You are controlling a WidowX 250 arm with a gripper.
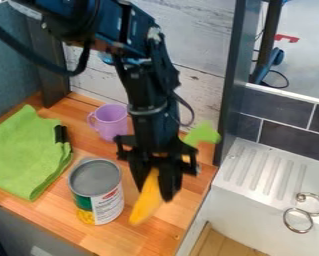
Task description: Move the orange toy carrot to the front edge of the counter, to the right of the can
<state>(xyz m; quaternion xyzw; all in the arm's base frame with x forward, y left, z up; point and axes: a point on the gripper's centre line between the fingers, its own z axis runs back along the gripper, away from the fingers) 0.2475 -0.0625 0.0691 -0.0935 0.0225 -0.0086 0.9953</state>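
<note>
The gripper (156, 182) hangs over the right part of the wooden counter, its fingers shut on a yellow banana-like object (147, 200). That object slants down and to the left below the fingertips; its upper end is hidden between the fingers. Just left of it stands an upright can (96, 192) with a grey lid and a green, white and yellow label. Behind the can, a purple cup (110, 121) stands near the wall. A bright green shape (202, 134) shows behind the gripper on the right, partly hidden by it.
A green cloth (27, 152) lies on the counter's left side with a black item (61, 134) at its edge. To the right is a white sink unit (255, 175) with a ridged drainboard and metal rings (298, 220). A dark upright post (231, 80) rises behind the counter's right edge.
</note>
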